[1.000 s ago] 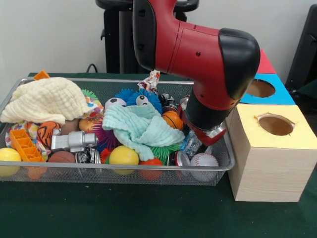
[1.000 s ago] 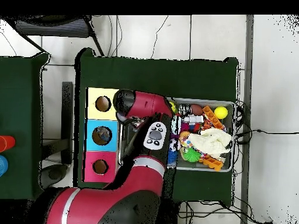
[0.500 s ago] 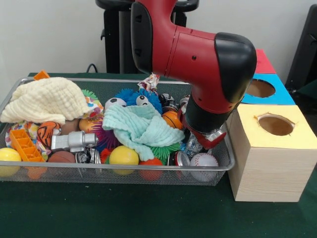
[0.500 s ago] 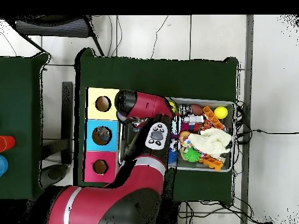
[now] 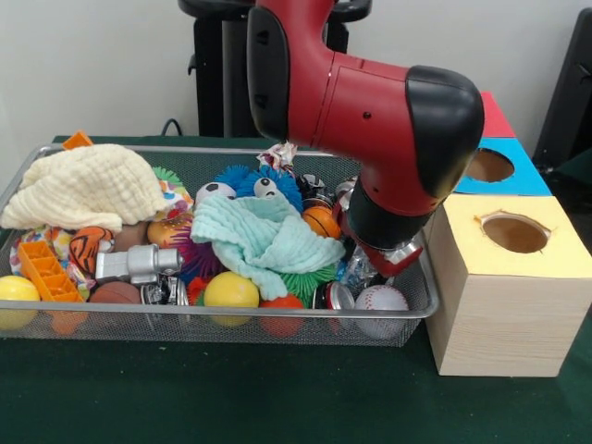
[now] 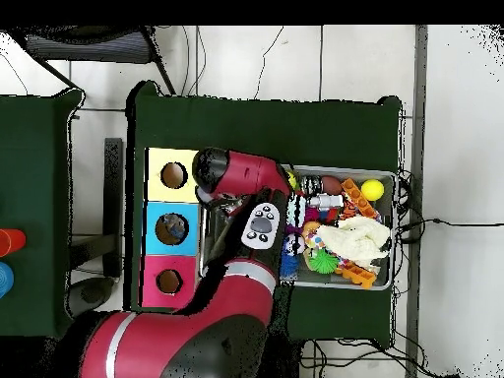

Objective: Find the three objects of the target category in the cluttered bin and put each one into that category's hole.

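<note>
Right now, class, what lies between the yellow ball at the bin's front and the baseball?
In the front view, an orange ball and a shiny can lie between the yellow ball and the baseball.

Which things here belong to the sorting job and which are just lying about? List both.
Job: wire bin with its clutter, yellow box, blue box, red box, gripper low in the bin.
Lying about: red object and blue object on the side table, floor cables.
</note>
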`<state>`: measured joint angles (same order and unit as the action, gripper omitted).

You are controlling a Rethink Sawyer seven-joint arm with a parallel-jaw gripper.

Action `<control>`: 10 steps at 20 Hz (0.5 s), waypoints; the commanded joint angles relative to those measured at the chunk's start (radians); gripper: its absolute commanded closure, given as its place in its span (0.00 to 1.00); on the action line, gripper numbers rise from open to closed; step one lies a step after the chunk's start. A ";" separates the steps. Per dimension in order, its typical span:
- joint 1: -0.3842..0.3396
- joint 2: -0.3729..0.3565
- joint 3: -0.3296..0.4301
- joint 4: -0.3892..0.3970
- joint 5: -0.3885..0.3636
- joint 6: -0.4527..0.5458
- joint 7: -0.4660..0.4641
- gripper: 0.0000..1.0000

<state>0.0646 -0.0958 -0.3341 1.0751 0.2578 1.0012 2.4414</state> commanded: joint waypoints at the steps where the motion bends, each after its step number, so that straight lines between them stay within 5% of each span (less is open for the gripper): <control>1: 0.016 0.118 -0.039 -0.169 -0.092 0.388 0.129 0.00; 4: 0.005 0.126 -0.070 -0.252 -0.129 0.562 0.086 0.00; 10: -0.013 0.141 -0.074 -0.308 -0.159 0.676 0.068 0.00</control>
<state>0.0762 0.0037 -0.4221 0.8682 0.1589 1.5894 2.4414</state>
